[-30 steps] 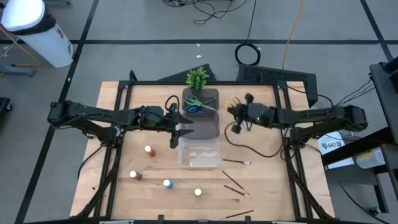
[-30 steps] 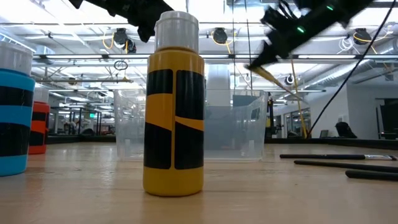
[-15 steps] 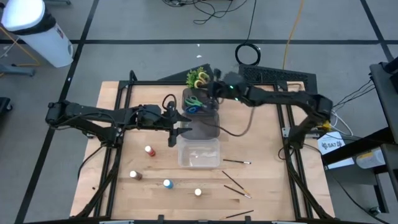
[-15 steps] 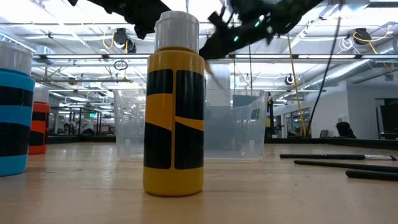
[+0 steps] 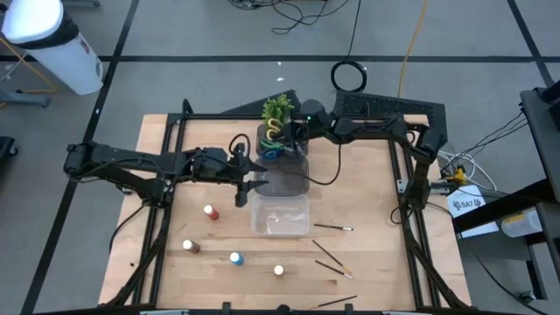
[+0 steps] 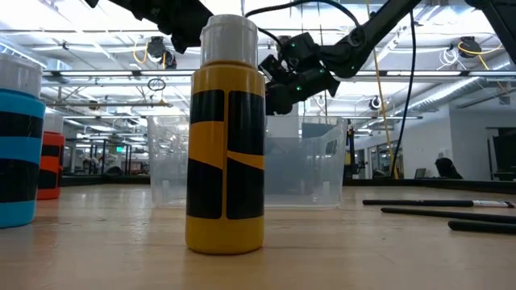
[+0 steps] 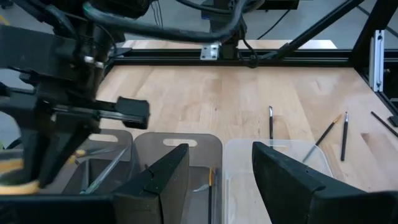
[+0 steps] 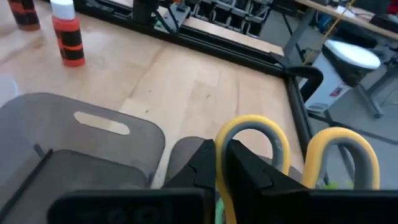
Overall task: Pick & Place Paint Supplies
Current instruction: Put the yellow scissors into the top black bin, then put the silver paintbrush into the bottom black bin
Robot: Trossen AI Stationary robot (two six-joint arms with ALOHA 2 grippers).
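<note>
right gripper holds yellow scissors over the far bin

seen from above, the right gripper (image 5: 287, 133) reaches across the table's far edge and hangs over the dark bin (image 5: 282, 150) that sits just in front of the plant (image 5: 277, 108). its fingers are closed tight on the yellow scissors (image 8: 283, 149), whose two looped handles fill the right wrist view. blue and green scissors (image 5: 269, 150) lie in that same bin.

the left gripper (image 5: 255, 182) hovers above the second dark bin (image 5: 289, 178), its fingers (image 7: 163, 180) standing partly apart with nothing between them. beyond them sits the clear bin (image 5: 282, 216), nearer the front of the table.

the four paint bottles stand on the bare wood, left of and in front of the clear bin: red (image 5: 210, 213), brown (image 5: 188, 247), blue (image 5: 234, 259) and yellow-orange. several brushes (image 5: 332, 227) lie scattered on the wood to the right of the clear bin, well apart from the bottles.
</note>
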